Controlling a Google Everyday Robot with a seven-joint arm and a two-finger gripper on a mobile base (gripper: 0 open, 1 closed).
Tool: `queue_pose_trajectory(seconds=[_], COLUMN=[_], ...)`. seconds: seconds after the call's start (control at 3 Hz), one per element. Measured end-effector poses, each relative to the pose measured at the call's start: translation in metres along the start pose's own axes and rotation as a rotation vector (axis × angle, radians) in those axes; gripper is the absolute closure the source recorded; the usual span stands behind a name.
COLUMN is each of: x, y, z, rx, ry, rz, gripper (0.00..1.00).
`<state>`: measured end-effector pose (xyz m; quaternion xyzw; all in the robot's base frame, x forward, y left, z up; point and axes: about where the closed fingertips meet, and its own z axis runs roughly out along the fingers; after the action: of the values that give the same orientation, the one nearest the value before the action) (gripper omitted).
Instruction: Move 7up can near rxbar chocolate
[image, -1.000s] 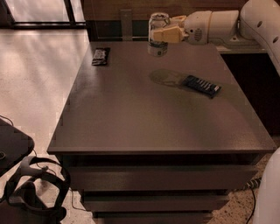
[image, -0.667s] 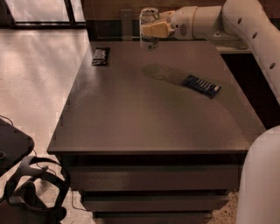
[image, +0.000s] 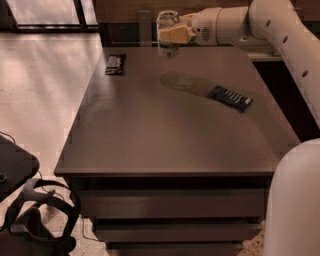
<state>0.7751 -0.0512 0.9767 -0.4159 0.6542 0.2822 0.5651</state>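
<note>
Silver-topped whitish-green 7up can (image: 167, 49) — clamped in the gripper (image: 171, 34) above the dark table (image: 150, 135), carried further left — now closer to the flat dark-wrapped rxbar chocolate (image: 115, 64), not yet set down.

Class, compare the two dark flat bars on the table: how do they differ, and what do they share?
The rxbar chocolate is shorter with faint pale print; the longer bar carries a row of light marks. The rxbar chocolate lies far left; the longer bar lies right. Both lie flat on the table. The pincer holds the 7up can above the far edge.
</note>
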Motion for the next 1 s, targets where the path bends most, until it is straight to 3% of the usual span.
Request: queue_pose_trajectory(seconds=[1.0], x=[0.043], y=[-0.022], z=[0.080], rx=[0.047], ry=[0.069], rz=[0.051], gripper=[1.00])
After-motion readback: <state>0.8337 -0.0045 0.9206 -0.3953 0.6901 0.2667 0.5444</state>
